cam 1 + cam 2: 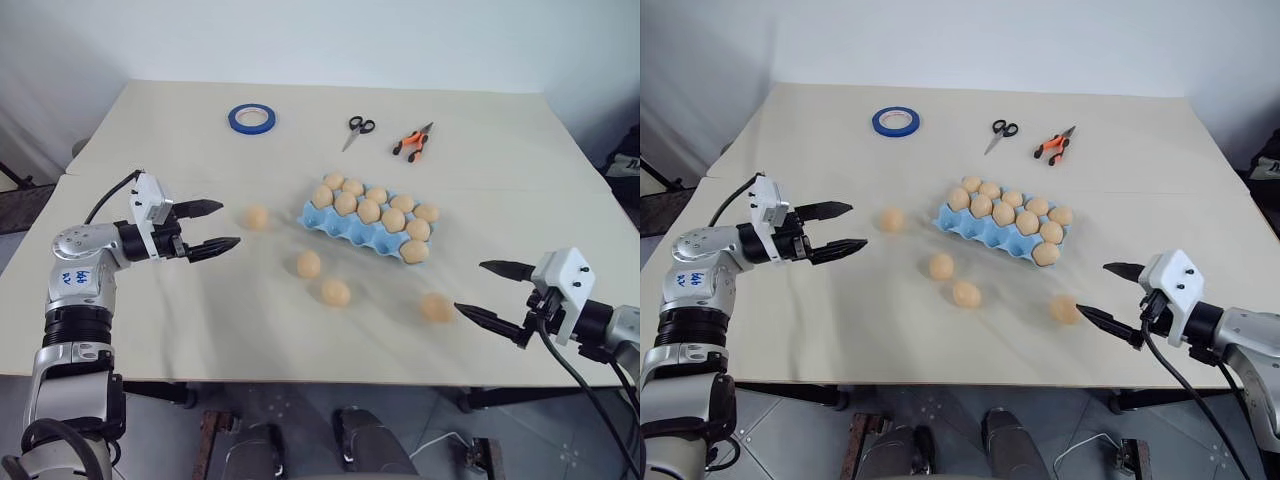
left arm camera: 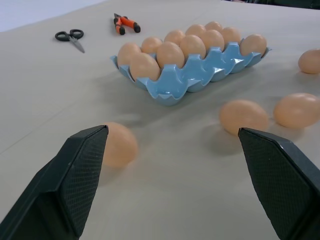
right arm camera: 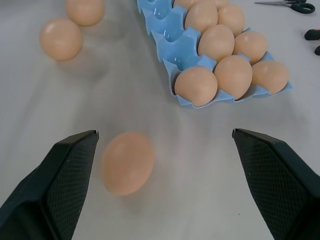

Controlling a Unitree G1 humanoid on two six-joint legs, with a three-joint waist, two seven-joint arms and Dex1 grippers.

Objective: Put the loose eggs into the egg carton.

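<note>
Several loose eggs lie on the beige table: one (image 1: 257, 217) left of the egg carton (image 1: 345, 228), two (image 1: 309, 264) (image 1: 336, 293) in front of it, one (image 1: 436, 307) at the front right. The light blue carton holds many eggs; most cups in its near row are empty. My left gripper (image 1: 228, 224) is open, level, just left of the leftmost egg (image 2: 117, 145). My right gripper (image 1: 470, 287) is open, its lower fingertip close beside the front-right egg (image 3: 127, 162).
At the back of the table lie a blue tape roll (image 1: 252, 119), black-handled scissors (image 1: 358, 128) and orange-handled pliers (image 1: 413, 143). The table's front edge (image 1: 300, 378) runs just below the eggs.
</note>
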